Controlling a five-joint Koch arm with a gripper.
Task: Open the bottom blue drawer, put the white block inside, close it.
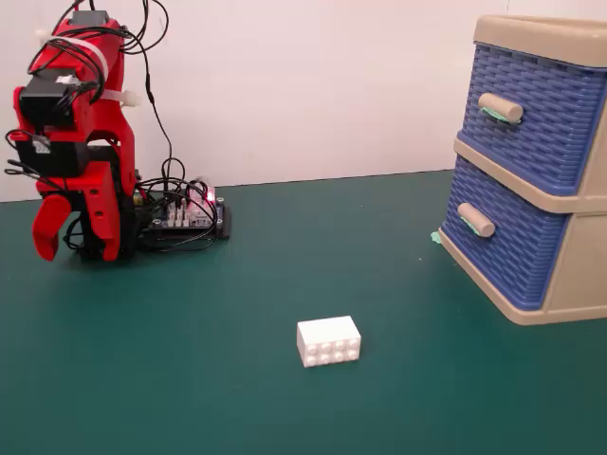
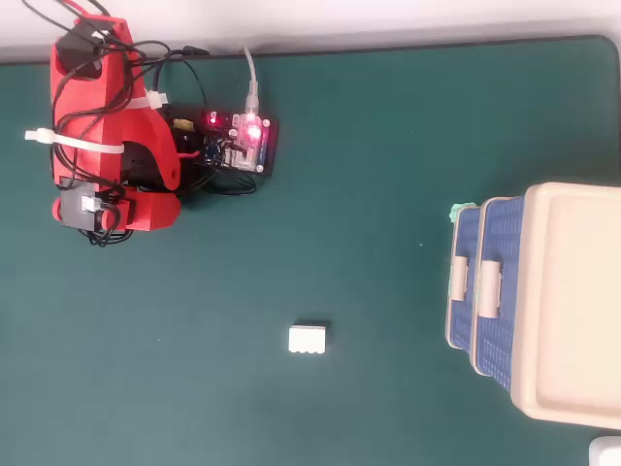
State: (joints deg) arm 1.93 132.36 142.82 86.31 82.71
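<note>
The white block (image 1: 329, 341) (image 2: 308, 339) lies on the green mat, studs facing the fixed camera, roughly midway between arm and cabinet. The bottom blue drawer (image 1: 503, 242) (image 2: 466, 325) is pushed in flush, and its beige handle (image 1: 476, 220) (image 2: 459, 277) points toward the mat. My red arm is folded up at the left, far from both. My gripper (image 1: 55, 242) (image 2: 126, 212) hangs down with nothing in it. Both red jaws show clearly, with a gap between them.
The upper blue drawer (image 1: 536, 104) (image 2: 497, 233) is also shut in the beige cabinet (image 1: 579, 275) (image 2: 572, 301). A lit controller board (image 1: 180, 216) (image 2: 243, 141) with loose wires sits right of the arm's base. A white wall borders the mat's far side.
</note>
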